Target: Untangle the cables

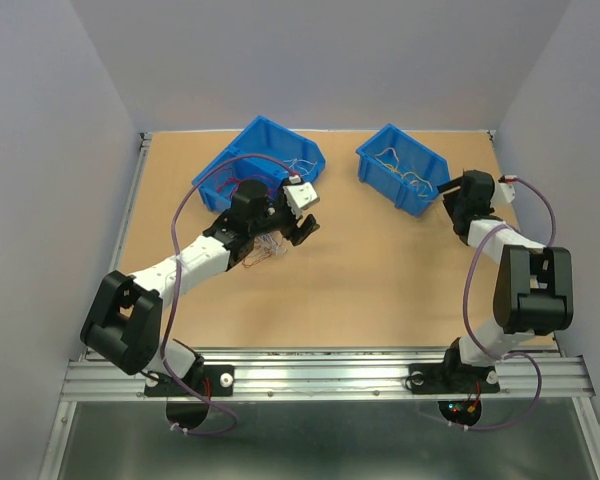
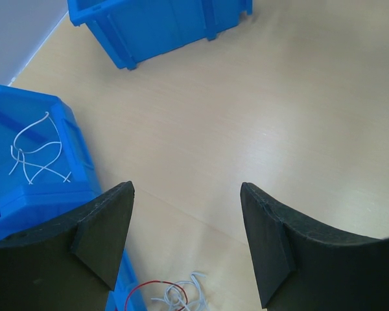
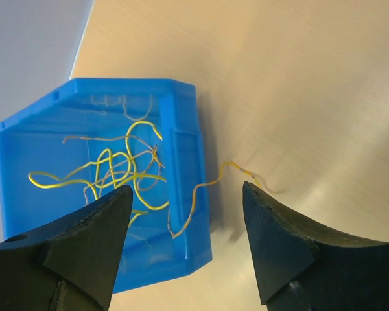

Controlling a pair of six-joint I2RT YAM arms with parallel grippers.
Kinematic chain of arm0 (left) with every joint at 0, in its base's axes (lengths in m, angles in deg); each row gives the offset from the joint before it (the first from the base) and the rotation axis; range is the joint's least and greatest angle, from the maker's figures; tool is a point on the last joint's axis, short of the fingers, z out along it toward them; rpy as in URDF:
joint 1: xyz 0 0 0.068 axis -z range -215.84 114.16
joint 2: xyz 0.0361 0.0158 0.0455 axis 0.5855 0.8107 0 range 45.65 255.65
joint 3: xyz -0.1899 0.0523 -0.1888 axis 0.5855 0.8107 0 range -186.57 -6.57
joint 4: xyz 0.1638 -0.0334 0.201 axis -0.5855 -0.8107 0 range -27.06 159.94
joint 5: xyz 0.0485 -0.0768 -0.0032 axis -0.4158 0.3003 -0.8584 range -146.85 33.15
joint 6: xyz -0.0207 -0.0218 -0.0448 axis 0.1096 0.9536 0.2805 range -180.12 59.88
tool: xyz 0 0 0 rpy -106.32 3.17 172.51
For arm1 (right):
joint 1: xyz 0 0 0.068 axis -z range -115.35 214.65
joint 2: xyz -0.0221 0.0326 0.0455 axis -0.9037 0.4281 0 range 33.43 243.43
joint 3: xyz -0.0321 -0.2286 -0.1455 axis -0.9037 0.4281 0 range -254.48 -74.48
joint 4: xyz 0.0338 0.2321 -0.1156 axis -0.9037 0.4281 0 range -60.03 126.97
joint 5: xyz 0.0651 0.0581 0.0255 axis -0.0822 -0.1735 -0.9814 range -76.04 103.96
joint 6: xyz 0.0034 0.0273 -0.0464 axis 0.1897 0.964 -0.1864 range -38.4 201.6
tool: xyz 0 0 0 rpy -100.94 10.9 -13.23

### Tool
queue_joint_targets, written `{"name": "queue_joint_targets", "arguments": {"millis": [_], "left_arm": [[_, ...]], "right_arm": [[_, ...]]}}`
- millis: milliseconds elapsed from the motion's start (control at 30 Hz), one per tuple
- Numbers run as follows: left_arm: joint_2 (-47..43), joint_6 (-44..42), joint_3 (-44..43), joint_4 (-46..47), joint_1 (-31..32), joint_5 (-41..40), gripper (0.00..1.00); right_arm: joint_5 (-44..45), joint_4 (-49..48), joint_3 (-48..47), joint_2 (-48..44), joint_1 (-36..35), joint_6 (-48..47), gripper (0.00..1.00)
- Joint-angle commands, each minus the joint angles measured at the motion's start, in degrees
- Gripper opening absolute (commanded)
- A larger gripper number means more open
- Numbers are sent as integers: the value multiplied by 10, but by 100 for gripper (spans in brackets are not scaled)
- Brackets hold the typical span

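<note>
Cables (image 3: 117, 170) look sorted by colour: white in left bin (image 2: 45, 202), yellow in right bin (image 3: 188, 116), one strand (image 3: 211, 183) overhanging its wall. The unsorted tangle (image 2: 172, 297) lies at the bottom edge of the left wrist view. Left gripper (image 2: 185, 201) and right gripper (image 3: 185, 194) both gape wide, empty.

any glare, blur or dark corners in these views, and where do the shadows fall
Top external: even, soft light, sharp, only a faint shadow beside the left blue bin. Left wrist: pale sheen on the table, a dark gripper finger at lower right, white wires crisp. Right wrist: the right bin throws a soft shadow rightward, and the yellow wire draped over its wall leaves a faint one on the tabletop.
</note>
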State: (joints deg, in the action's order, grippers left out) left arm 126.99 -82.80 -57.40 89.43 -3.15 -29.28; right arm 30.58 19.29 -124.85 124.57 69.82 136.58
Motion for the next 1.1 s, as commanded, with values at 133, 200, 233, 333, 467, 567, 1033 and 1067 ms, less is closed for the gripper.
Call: {"name": "queue_joint_targets", "arguments": {"millis": [133, 200, 233, 333, 467, 567, 1033, 1067], "left_arm": [[4, -6, -27, 9, 4, 3, 78], [7, -6, -29, 6, 5, 2, 78], [8, -6, -30, 6, 5, 3, 78], [9, -7, -30, 5, 5, 1, 78], [8, -8, -30, 5, 5, 1, 78], [7, -8, -30, 4, 6, 1, 78], [8, -11, -31, 2, 8, -2, 78], [9, -12, -31, 2, 8, -3, 78]], "right_arm": [[-58, 8, -18, 25, -5, 32, 68], [-66, 8, -27, 36, -8, 35, 63], [-67, 8, -30, 40, -10, 34, 58], [-63, 7, -32, 41, -17, 33, 33], [-27, -10, -24, 13, -37, 10, 11], [-32, -36, -21, -6, -48, -7, 1], [-86, -153, -97, 52, -85, -117, 1], [-91, -156, -106, 64, -85, -111, 1]]}}
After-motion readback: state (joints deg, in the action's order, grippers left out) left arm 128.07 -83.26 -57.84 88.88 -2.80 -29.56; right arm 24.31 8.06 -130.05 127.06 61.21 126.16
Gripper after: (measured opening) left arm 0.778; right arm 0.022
